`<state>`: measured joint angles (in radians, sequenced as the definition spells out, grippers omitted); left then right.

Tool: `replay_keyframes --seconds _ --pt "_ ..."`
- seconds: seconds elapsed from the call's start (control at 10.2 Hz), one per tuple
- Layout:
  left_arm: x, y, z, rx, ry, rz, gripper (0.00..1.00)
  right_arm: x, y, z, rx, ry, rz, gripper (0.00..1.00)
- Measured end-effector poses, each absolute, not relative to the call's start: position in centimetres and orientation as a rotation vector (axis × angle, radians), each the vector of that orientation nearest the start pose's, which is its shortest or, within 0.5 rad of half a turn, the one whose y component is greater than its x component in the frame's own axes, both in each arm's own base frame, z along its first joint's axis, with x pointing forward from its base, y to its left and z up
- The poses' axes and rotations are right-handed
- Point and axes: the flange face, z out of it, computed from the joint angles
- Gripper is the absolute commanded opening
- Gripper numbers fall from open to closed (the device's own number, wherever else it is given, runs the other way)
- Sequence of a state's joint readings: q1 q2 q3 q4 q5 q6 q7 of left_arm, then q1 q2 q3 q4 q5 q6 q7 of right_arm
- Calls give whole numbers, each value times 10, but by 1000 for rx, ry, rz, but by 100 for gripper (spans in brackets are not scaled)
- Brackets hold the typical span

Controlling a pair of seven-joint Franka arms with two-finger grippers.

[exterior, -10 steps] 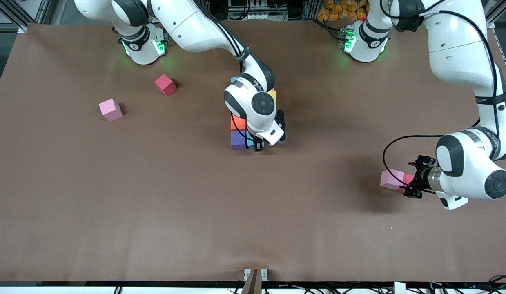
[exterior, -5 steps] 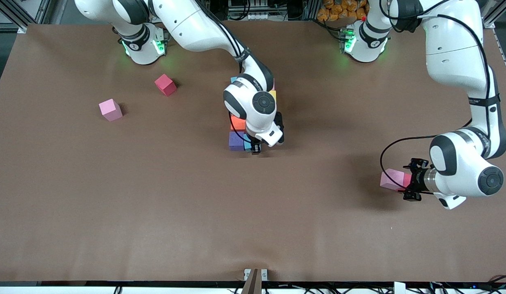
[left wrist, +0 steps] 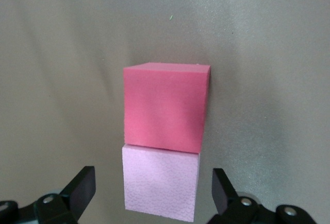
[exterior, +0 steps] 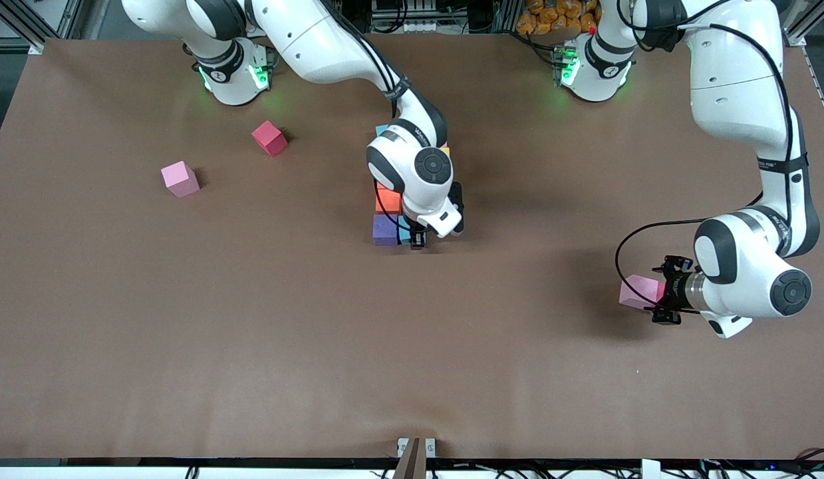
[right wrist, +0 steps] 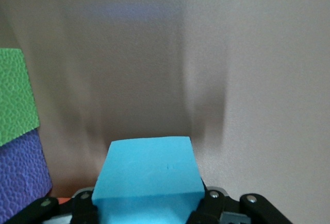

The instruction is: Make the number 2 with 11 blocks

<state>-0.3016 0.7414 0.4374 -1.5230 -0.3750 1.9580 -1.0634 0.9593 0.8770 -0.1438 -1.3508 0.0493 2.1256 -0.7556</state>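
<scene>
Your right claw [exterior: 418,241] is clamped on a cyan block [right wrist: 147,175], down at the camera-side end of the block cluster mid-desk, w/ the cyan block just beside the purple block [exterior: 385,229]. In the right wrist view a green block [right wrist: 15,95] shows beside the purple one. Orange block [exterior: 387,199] sits touching the purple one, farther from the camera; a bit of yellow [exterior: 444,152] and another cyan [exterior: 381,129] peek out from under the arm, rest of the cluster is hidden so you can't read the shape.

Your left claw [exterior: 659,296] is spread wide, low over the desk [exterior: 252,332] toward the left arm's end, fingers [left wrist: 82,185] either side of a light pink block [left wrist: 161,183], not touching it. A red cube [left wrist: 166,105] sits touching that pink block.

Toward the right arm's end: one more pink block [exterior: 179,179] alone, and a second red cube [exterior: 269,138] near it, farther from the camera, the two apart from each other
</scene>
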Motion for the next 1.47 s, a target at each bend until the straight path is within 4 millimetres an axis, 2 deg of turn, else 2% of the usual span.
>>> replay_keyframes --seconds 0.29,0.68,1.17,1.47 --pt "685 23 238 -2431 -1870 285 100 479 547 191 2137 2187 -142 0" --pt "677 6 222 -2423 -1866 267 100 479 548 191 2128 2188 -143 0" --pt "674 9 218 -2408 -1881 264 100 478 547 190 2142 2170 -151 0" --pt "668 11 205 -2405 -1891 241 100 478 546 190 2146 2159 -162 0"
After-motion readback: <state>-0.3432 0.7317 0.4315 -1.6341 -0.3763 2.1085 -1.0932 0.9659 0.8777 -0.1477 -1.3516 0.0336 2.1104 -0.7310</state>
